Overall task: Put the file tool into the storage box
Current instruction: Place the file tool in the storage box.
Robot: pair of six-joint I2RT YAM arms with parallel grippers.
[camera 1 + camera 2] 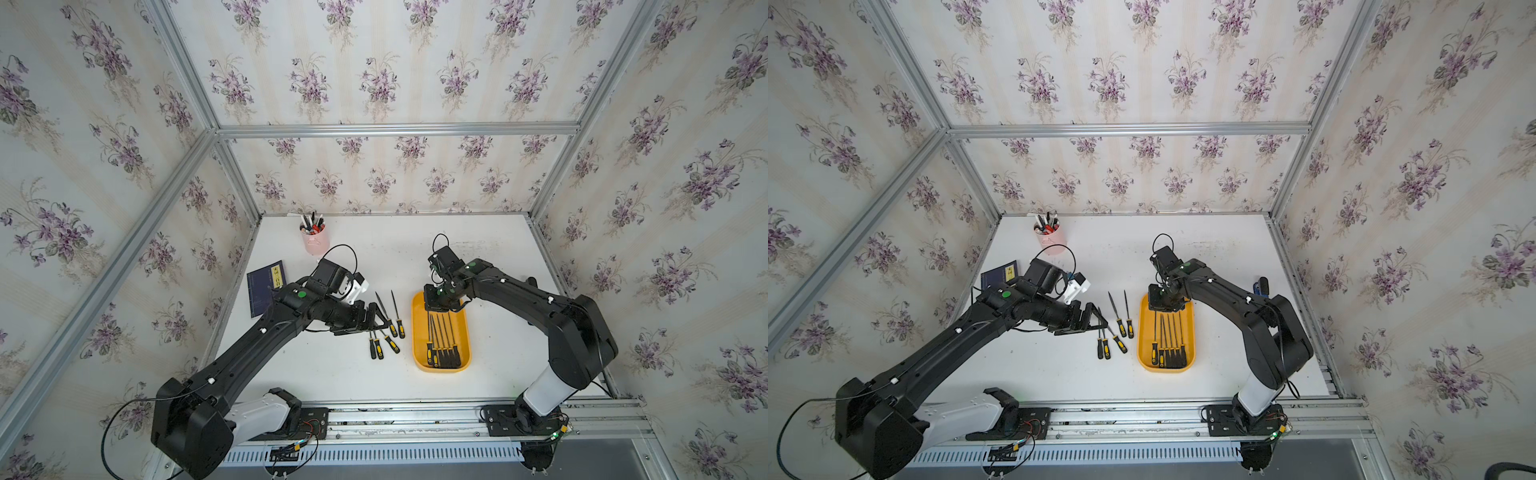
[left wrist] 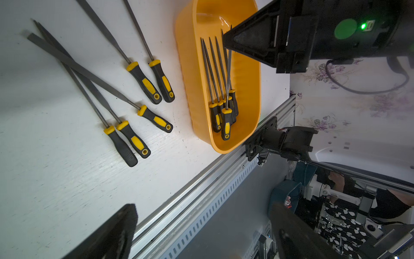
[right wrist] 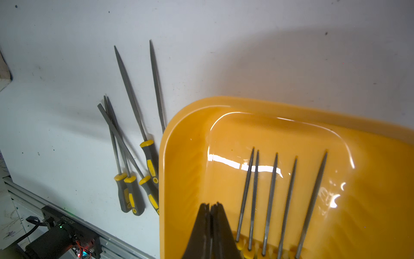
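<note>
Pinched file tool (image 2: 226,125) inside storage box (image 2: 186,56) rim

Four views on one table (image 1: 511,245)

Both top views: side by side, high over the front rail (image 1: 415,415), tilted down toward the back wall, far enough to take in both arms, the whole table, the box (image 1: 464,332) and the loose files (image 1: 393,329). Left wrist: near, low over the loose files, looking across them to the box, the right gripper (image 2: 226,42) and the rail. Right wrist: nearest, looking down into the box's far end past the right gripper's tips, loose files alongside. Shared by all four: box and loose files.
</note>
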